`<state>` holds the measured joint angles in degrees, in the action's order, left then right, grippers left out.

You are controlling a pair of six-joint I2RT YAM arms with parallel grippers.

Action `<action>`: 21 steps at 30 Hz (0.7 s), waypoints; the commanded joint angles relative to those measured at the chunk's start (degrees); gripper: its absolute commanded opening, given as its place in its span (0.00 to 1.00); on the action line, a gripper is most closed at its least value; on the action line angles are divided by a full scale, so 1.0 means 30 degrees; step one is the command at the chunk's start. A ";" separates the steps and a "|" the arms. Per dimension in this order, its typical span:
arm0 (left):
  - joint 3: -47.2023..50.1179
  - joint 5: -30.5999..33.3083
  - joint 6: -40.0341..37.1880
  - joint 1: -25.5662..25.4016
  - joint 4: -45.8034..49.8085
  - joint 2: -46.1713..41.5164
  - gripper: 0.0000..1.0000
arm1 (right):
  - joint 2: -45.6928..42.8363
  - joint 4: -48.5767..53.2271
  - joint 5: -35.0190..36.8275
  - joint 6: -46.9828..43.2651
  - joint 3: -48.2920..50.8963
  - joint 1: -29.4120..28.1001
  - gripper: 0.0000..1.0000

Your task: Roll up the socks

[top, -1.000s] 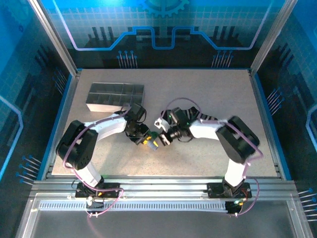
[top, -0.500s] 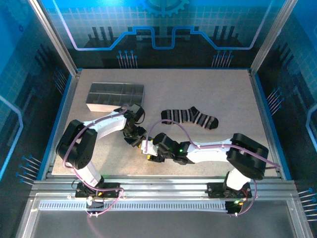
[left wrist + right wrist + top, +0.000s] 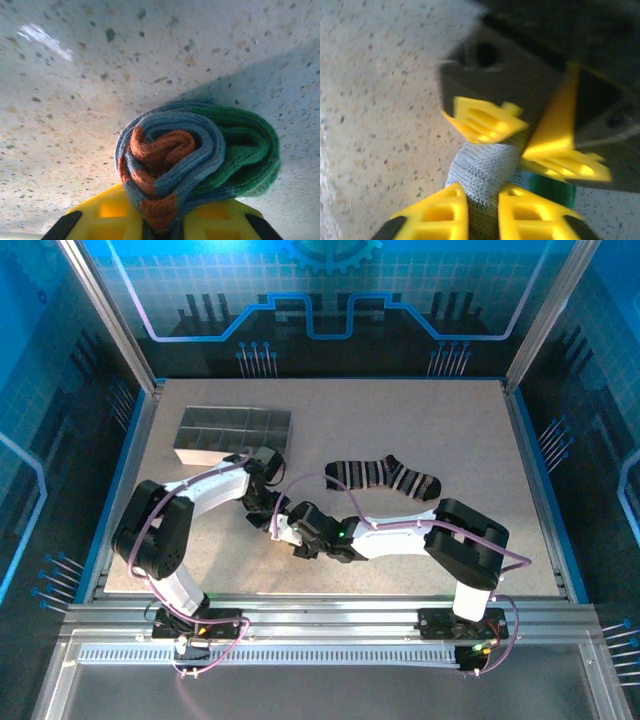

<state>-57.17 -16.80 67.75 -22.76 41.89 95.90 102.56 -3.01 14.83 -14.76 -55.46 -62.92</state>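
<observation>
Grey-blue sock (image 3: 195, 150) is wound into a tight coil, orange cuff at the core, grey-blue band round it, green patch bulging at 3 o'clock in the left wrist view. It sits against the speckled worktop (image 3: 450, 420), nipped from two sides. The left pincer (image 3: 157, 205) is narrow, its yellow fingers (image 3: 107, 217) closed on the coil's lower edge at 6 o'clock of that picture. The right pincer (image 3: 482, 192) is narrow too, squeezing a pale grey-blue fold of the same sock between its own yellow fingers (image 3: 437, 215). In the right wrist view the left arm's fingers come in at 12 and 2 o'clock, touching the fabric, with a little green showing at 4 o'clock.

From above, the two pincers meet at about 7 o'clock of the worktop's middle, the left arm reaching in from 9 o'clock and the right arm lying low along the near side from 4 o'clock.

Farther back, the black striped sock (image 3: 385, 475) lies flat and unrolled at 2 o'clock from the pincers, apart from both. The grey compartmented tray (image 3: 232, 433) stands at 11 o'clock, near the far left corner.
</observation>
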 commanded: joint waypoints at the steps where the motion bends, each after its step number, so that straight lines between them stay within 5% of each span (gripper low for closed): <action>1: 0.0940 -0.0433 0.0569 0.0616 0.1165 -0.1009 0.23 | 0.1038 0.2914 -0.0743 0.0801 0.0152 0.0967 0.02; 8: 0.1553 -0.0971 0.1747 0.2066 -0.0132 -0.3450 0.71 | 0.1494 0.4061 -0.4962 0.1820 -0.0045 0.2389 0.00; 14: 0.2277 -0.0590 0.2132 0.2461 -0.1664 -0.5006 0.76 | 0.1868 0.4254 -0.7616 0.2778 -0.0317 0.3682 0.00; 21: 0.3346 -0.1386 0.1793 0.2149 -0.3856 -0.5052 0.70 | 0.2530 0.3938 -1.1481 0.4829 -0.0447 0.5969 0.00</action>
<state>-48.16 -19.38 73.23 -15.99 33.47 81.14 105.82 -0.30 -15.00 -4.64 -58.81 -47.99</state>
